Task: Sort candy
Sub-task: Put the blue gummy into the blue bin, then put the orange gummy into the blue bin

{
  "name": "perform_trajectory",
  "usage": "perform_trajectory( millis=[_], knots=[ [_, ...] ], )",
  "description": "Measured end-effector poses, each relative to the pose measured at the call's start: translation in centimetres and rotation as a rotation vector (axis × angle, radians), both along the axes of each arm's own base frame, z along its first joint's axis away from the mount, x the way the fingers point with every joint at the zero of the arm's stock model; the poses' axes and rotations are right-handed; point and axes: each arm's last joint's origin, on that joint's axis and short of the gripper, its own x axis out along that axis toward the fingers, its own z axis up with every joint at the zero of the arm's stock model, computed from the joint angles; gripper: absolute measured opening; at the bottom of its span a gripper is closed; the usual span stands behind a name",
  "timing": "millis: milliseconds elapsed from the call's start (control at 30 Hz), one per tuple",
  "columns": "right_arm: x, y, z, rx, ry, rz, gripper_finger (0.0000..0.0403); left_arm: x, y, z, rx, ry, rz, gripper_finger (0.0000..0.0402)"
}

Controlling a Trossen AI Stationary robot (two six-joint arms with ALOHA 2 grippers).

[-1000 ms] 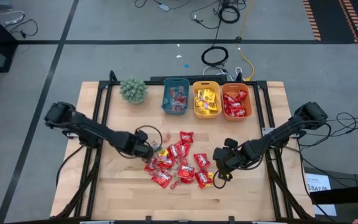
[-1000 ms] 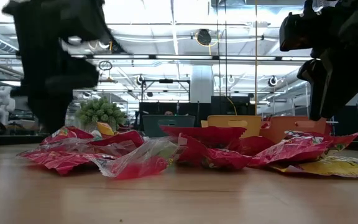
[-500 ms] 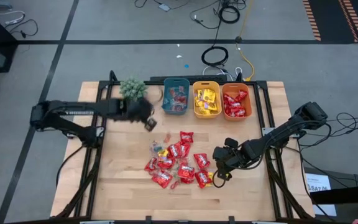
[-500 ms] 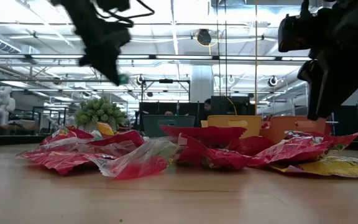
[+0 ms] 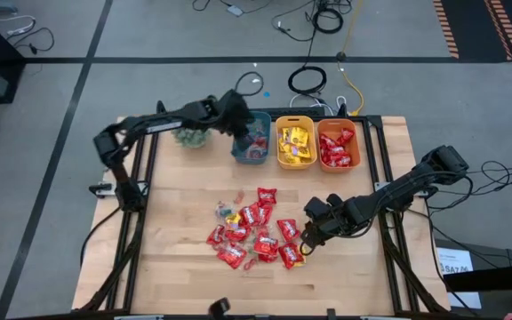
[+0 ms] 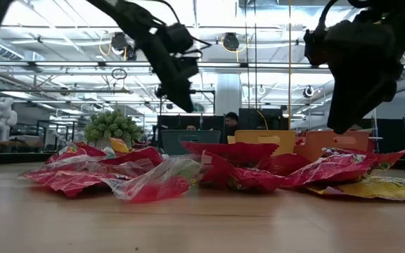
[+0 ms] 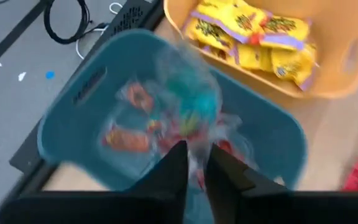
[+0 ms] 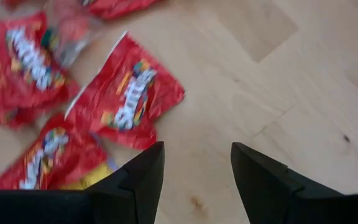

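Teal bin (image 5: 252, 142), far left of three: left tool (image 7: 192, 163) above it, fingers parting, apparently dropping a clear-wrapped sweet (image 7: 188, 99). Right tool (image 8: 194, 165) open above red packets (image 5: 254, 231) mid-tabletop; next, a grasp there.

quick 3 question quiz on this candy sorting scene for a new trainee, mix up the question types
1. True or false: the left hand is over the teal bin.
2. Which bin holds yellow packets? A) the teal bin B) the yellow bin C) the orange bin
3. Fill in: the right hand is open above the ____ edge of the red packets loose on the table.

Key:
1. True. The left wrist view looks straight down into it.
2. B
3. Right. In the right wrist view its fingers stand apart over bare wood beside a red packet.
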Motion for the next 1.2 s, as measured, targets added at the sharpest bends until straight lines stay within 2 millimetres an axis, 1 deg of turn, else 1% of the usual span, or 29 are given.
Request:
perform_trajectory(
  millis=[133, 267, 467, 567, 733, 800, 867, 967, 1033, 1133, 1200],
  knots=[
    [0.0, 0.0, 0.0, 0.031, -0.014, -0.07, 0.0177, 1.8, 1.2, 0.1, 0.033, 0.011, -0.047, 0.0106],
    [0.0, 0.0, 0.0, 0.052, -0.022, -0.114, 0.0177, 2.6, 1.7, 0.8, 0.073, 0.033, -0.106, 0.0138],
    [0.0, 0.0, 0.0, 0.048, -0.019, -0.105, 0.0177, 2.7, 1.8, 2.4, 0.115, 0.003, -0.116, 0.0147],
    [0.0, 0.0, 0.0, 0.039, -0.016, -0.082, 0.0177, 2.5, 1.7, 2.8, 0.112, 0.008, -0.115, 0.0148],
    [0.0, 0.0, 0.0, 0.018, -0.006, -0.035, 0.0177, 2.0, 0.9, 2.5, 0.022, 0.089, -0.089, 0.0148],
    [0.0, 0.0, 0.0, 0.009, -0.002, -0.014, 0.0177, 1.7, 0.1, 2.3, -0.024, 0.136, -0.085, 0.0148],
    [0.0, 0.0, 0.0, 0.0, 0.002, 0.005, 0.0177, 1.5, -1.2, 2.3, -0.053, 0.155, -0.087, 0.0148],
    [0.0, 0.0, 0.0, -0.01, 0.006, 0.028, 0.0177, 1.0, -3.7, 2.6, -0.061, 0.135, -0.074, 0.0148],
    [0.0, 0.0, 0.0, -0.018, 0.01, 0.046, 0.0177, 0.3, -5.7, 2.8, -0.03, 0.109, -0.026, 0.0148],
    [0.0, 0.0, 0.0, -0.033, 0.016, 0.08, 0.0177, -1.8, -9.1, 2.7, 0.008, 0.082, 0.06, 0.0148],
    [0.0, 0.0, 0.0, -0.04, 0.02, 0.096, 0.0177, -3.4, -11.4, 2.4, 0.003, 0.057, 0.093, 0.0148]
  ],
)
